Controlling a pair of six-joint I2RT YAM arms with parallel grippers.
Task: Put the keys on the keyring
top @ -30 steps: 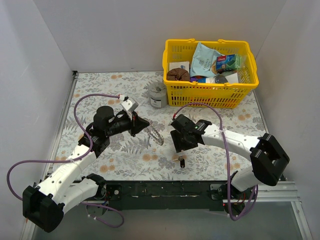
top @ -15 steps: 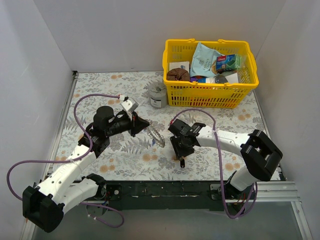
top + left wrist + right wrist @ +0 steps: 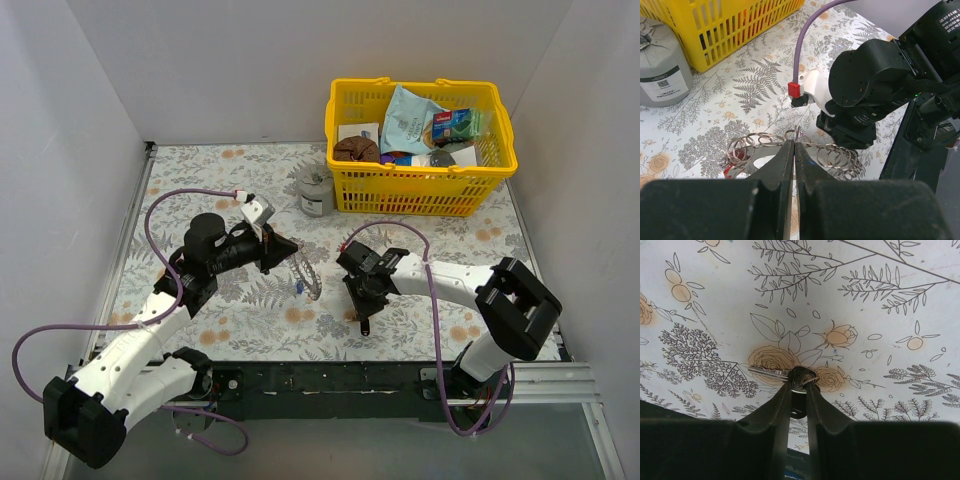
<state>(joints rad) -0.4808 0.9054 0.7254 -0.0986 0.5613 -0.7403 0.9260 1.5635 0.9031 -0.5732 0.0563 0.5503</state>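
My left gripper (image 3: 288, 254) is shut on the keyring (image 3: 307, 277), a thin silvery loop that hangs from the fingertips above the floral table. In the left wrist view the jaws (image 3: 794, 144) pinch the wire of the keyring (image 3: 840, 155), with several small rings bunched on both sides. My right gripper (image 3: 362, 314) points down at the table near the front edge. In the right wrist view its fingers (image 3: 800, 382) are closed around the black head of a key (image 3: 767, 372) whose silvery blade points left and lies flat on the table.
A yellow basket (image 3: 420, 190) full of packets stands at the back right and also shows in the left wrist view (image 3: 715, 30). A grey tin cup (image 3: 315, 190) stands just left of it. The right arm's wrist (image 3: 875, 85) sits close to the right of the keyring.
My right gripper has moved down and towards the front onto the key and closed around its head. The left arm has barely moved; the keyring hangs slightly lower.
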